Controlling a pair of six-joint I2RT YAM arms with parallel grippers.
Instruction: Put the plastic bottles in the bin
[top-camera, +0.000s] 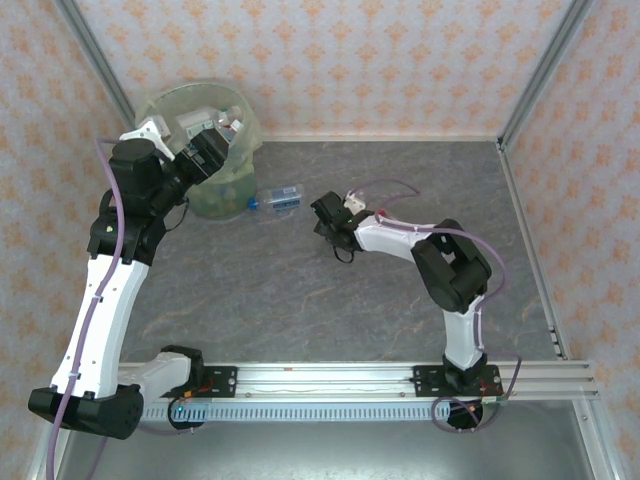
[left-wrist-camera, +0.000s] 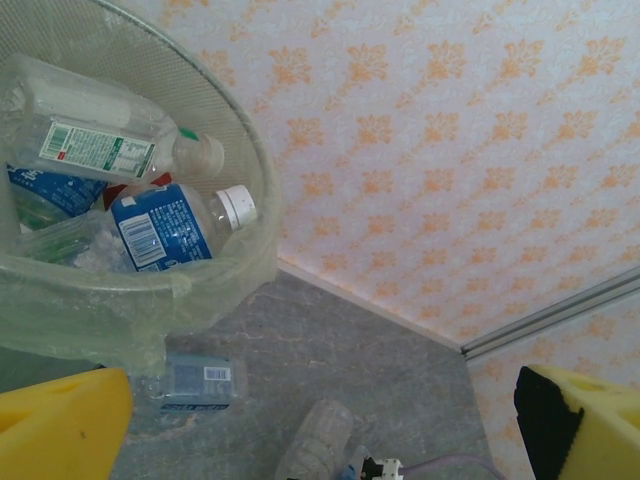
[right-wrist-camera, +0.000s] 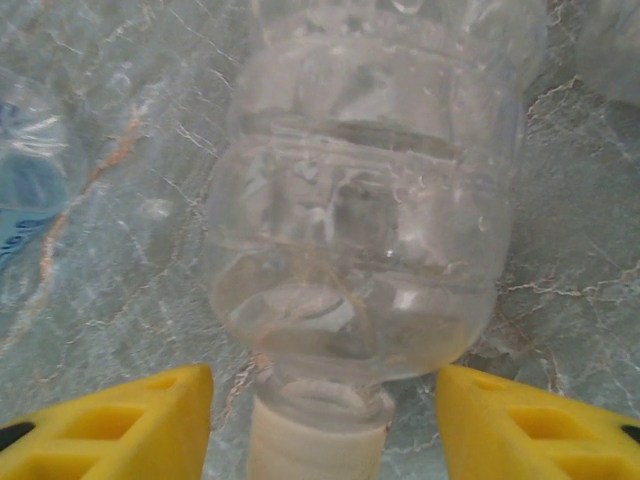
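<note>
Top external showed one bin (top-camera: 175, 95), my left gripper (top-camera: 207, 150) over it, and one labelled bottle (top-camera: 276, 197) lying just beside it. Left wrist: fingers (left-wrist-camera: 60, 420) wide and empty, at least three bottles (left-wrist-camera: 170, 225) binned. Right wrist: fingers (right-wrist-camera: 120, 425) flanked a clear bottle (right-wrist-camera: 360, 250) at its neck without touching; I judged the grasp in hand, needing a squeeze, then a lift

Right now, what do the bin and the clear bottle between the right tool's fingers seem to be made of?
Bin: translucent pale-green plastic, seemingly bag-lined; bottles inside show through its wall. Clear bottle: thin glossy plastic, ribbed; the marbled table shows through it.
</note>
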